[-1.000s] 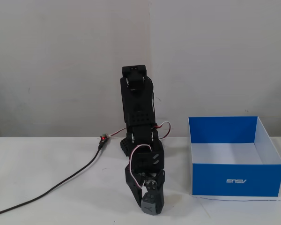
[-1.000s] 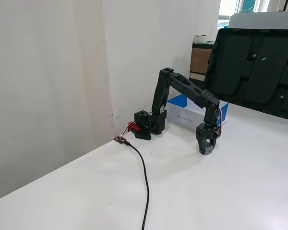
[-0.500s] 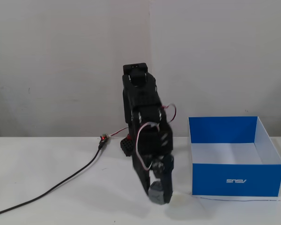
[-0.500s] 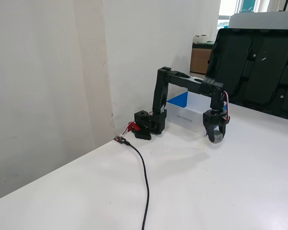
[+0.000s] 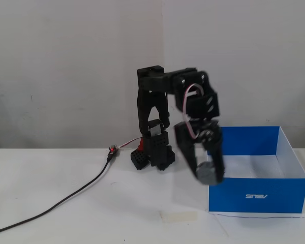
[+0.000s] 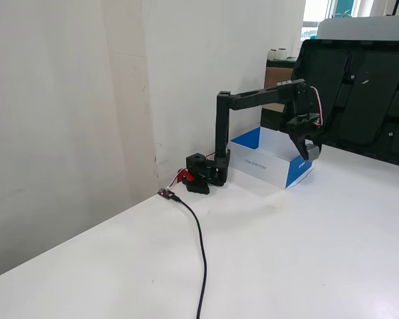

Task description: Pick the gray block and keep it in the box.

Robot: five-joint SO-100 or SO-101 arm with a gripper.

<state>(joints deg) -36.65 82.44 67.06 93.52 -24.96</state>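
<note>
We see the gray block (image 5: 209, 173) clamped between the fingers of the gripper (image 5: 208, 172), lifted clear of the table (image 5: 66, 213) and hanging at the near left corner of the box (image 5: 254, 195). The block is motion-blurred in one fixed view, so we cannot read its face pattern. In the other fixed view the block (image 6: 310, 149) is a small gray patch at the gripper (image 6: 310, 147) tip, half covered by the fingers. From either view we cannot tell whether it is above the box interior or just outside the wall.

The box sits on the table, open, white inside, with a small white logo on its blue front. In the side view the box (image 6: 263, 161) is partly hidden behind the arm's upright link, and its far end merges with a large black panel behind.

The arm (image 5: 157, 109) rises from its base beside the box and bends over toward it. A pale strip, perhaps tape (image 5: 178, 216), lies on the table in front of the box's left corner. A black cable (image 5: 61, 202) runs from the base off the frame's left edge.
</note>
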